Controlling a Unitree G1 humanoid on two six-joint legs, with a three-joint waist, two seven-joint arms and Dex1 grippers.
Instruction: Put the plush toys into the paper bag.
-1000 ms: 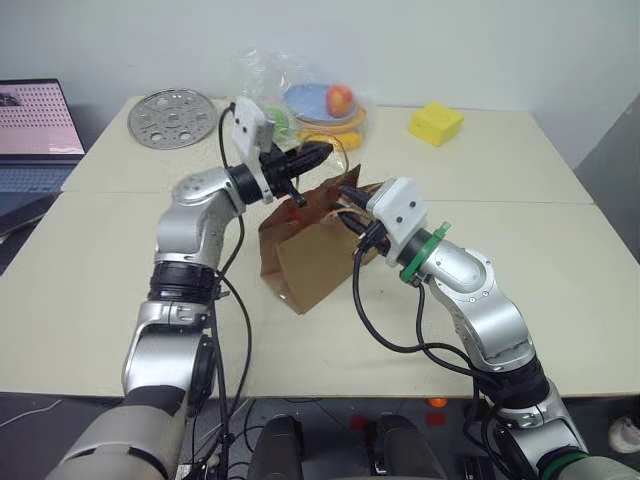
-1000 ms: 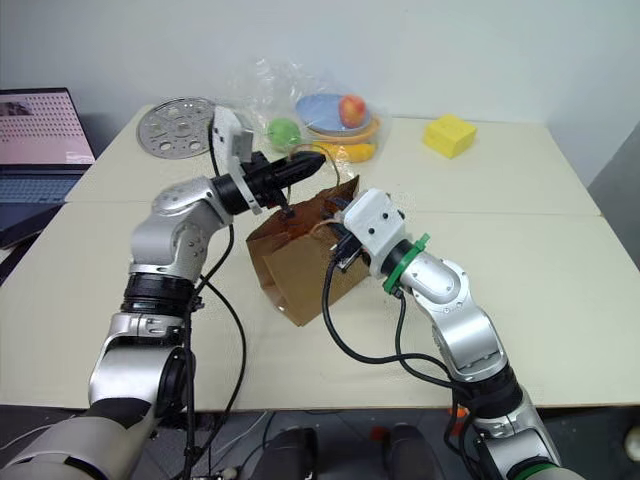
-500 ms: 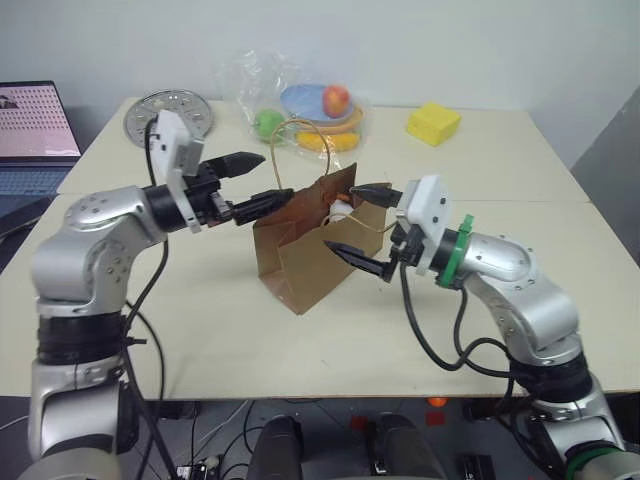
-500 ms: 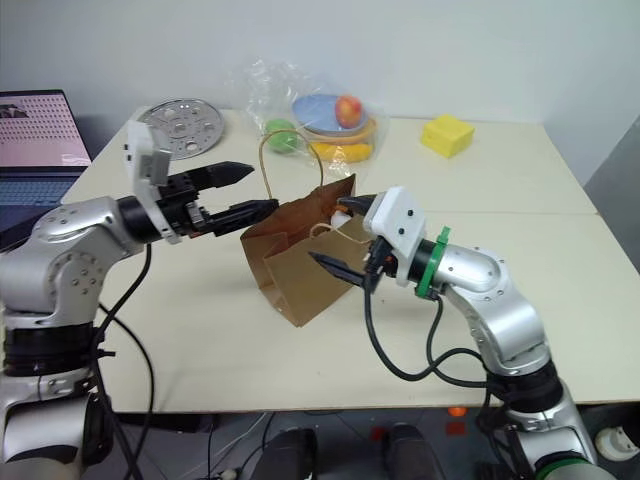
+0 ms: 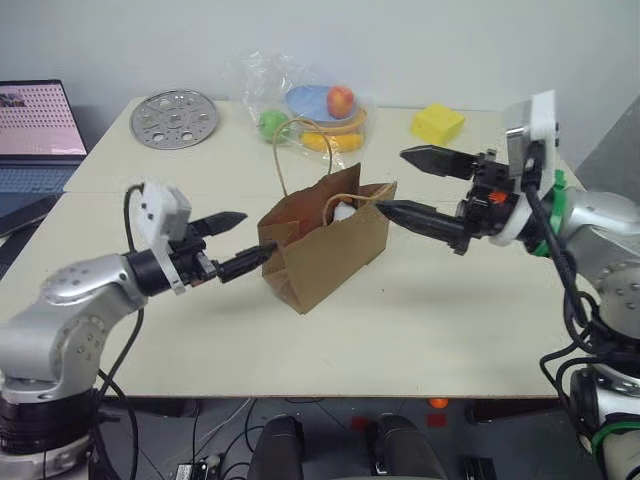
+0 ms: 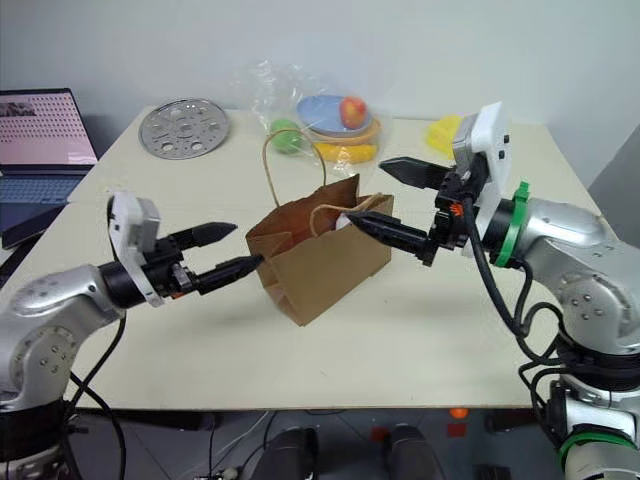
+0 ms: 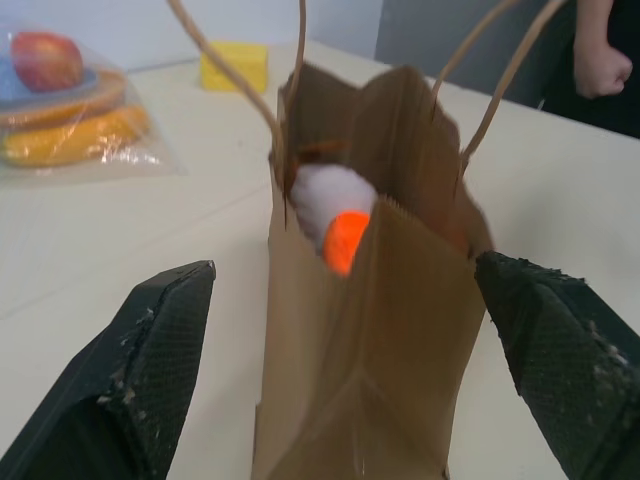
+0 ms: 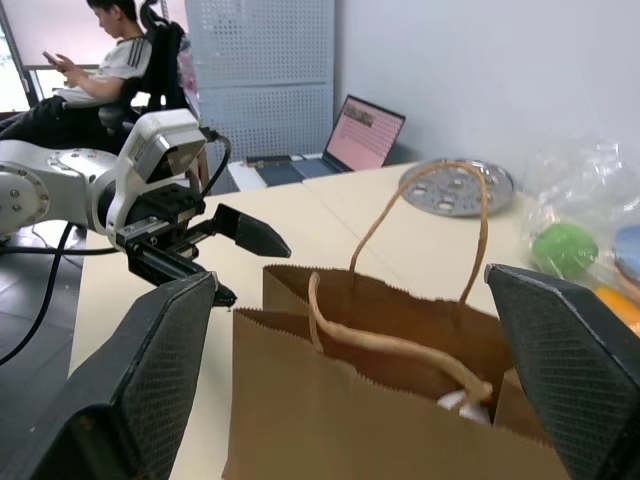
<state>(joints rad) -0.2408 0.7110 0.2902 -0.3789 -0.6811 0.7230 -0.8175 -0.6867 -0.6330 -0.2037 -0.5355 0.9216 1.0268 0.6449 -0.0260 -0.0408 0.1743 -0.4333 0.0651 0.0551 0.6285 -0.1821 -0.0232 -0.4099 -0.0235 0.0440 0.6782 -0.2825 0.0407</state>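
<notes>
The brown paper bag stands upright on the table with its loop handles up. Inside its open mouth sit the plush toys, a white one with an orange one against it. A bit of the white toy peeks over the rim. My left gripper is open and level on the bag's left side, its lower fingertip close to the bag's edge. My right gripper is open on the right side, its lower finger near the rim. Neither holds anything.
At the back of the table lie a clear plastic bag of fruit, a yellow sponge block and a round perforated metal disc. A laptop sits at the far left. A person sits beyond the table.
Both grippers have opened and drawn away from the bag's mouth, the left down and to the left, the right up and to the right. The bag now stands on its own.
</notes>
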